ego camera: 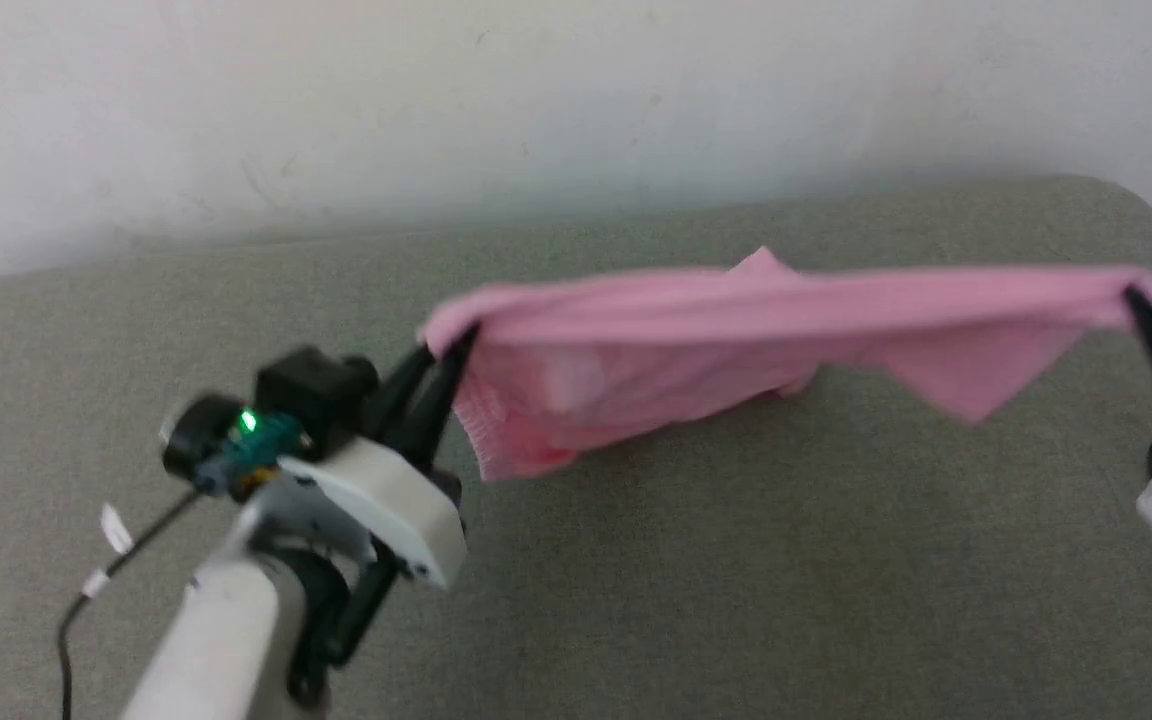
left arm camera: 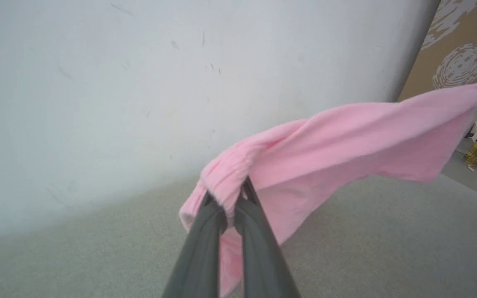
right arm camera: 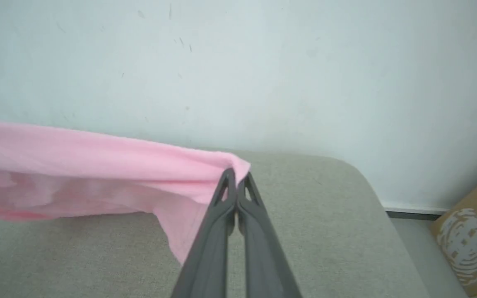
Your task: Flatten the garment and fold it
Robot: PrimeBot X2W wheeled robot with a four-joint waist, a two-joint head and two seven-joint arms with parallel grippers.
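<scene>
Left gripper (ego camera: 451, 350), jaws pressed together on the gathered end of the garment (ego camera: 736, 330); in the left wrist view the two fingers (left arm camera: 205, 231) pinch a bunched, ribbed band of the pink cloth (left arm camera: 346, 140). Right gripper (ego camera: 1136, 300), jaws likewise closed on the opposite end, a thin corner caught at the very tips (right arm camera: 234, 176). Between the two grips the garment hangs clear above the grey desk (ego camera: 636, 600), its upper edge drawn almost level from left to right, with one small peak near the middle. Below that edge the cloth sags in loose layers: a fuller, doubled mass under the left grip and a pointed flap under the right. Whether the lowest fold brushes the desk cannot be told. The step in hand appears to be spreading before laying flat. To do it well, the grippers should probably draw apart just enough to take out the sag without slipping the thin right corner, hold both ends at equal height, then lower the hanging edge onto the desk first and drag gently toward the robot so the layers unroll rather than bunch. The fabric looks thin, soft and limp, pale pink throughout, smooth on the right and crinkled at the gathered left end.
</scene>
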